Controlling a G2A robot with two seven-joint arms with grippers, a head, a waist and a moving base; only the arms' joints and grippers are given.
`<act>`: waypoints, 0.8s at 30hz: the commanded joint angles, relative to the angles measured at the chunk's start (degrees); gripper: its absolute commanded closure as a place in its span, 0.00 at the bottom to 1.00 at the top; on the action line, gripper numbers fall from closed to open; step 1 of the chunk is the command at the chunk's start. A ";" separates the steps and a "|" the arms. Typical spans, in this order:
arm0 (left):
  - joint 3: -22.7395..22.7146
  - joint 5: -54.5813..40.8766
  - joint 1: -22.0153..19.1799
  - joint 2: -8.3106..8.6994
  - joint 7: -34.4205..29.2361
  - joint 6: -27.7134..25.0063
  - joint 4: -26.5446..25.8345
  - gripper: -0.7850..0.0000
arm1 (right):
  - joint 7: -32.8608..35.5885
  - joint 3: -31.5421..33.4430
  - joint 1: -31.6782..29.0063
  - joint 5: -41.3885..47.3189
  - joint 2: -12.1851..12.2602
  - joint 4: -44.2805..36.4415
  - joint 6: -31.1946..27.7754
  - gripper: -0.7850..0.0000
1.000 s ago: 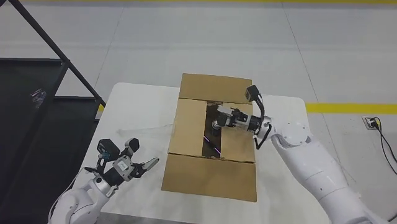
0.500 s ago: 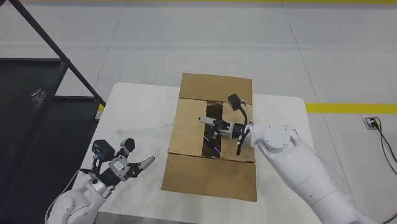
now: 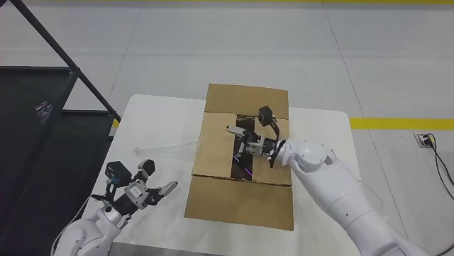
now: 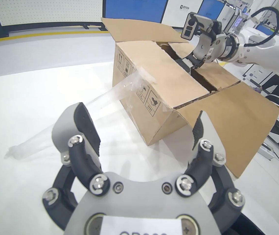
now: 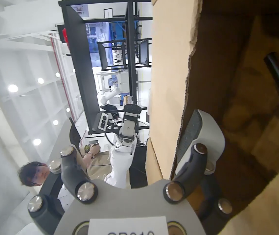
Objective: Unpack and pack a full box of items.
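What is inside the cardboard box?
Through the gap between the flaps of the cardboard box, a dark interior and one thin black rod show. The right pincer, open, straddles a flap edge. The flaps cover everything else.

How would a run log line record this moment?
box: flaps partly open | right gripper: open, at flap gap | left gripper: open, above table

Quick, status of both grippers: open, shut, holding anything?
Left gripper: open, empty.
Right gripper: open, astride a box flap, not clamped on it.
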 commanded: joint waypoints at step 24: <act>5.00 3.65 -4.17 0.38 -4.49 1.86 -3.41 0.00 | -16.32 -2.69 -3.11 -5.24 -4.80 -12.20 -7.34 0.00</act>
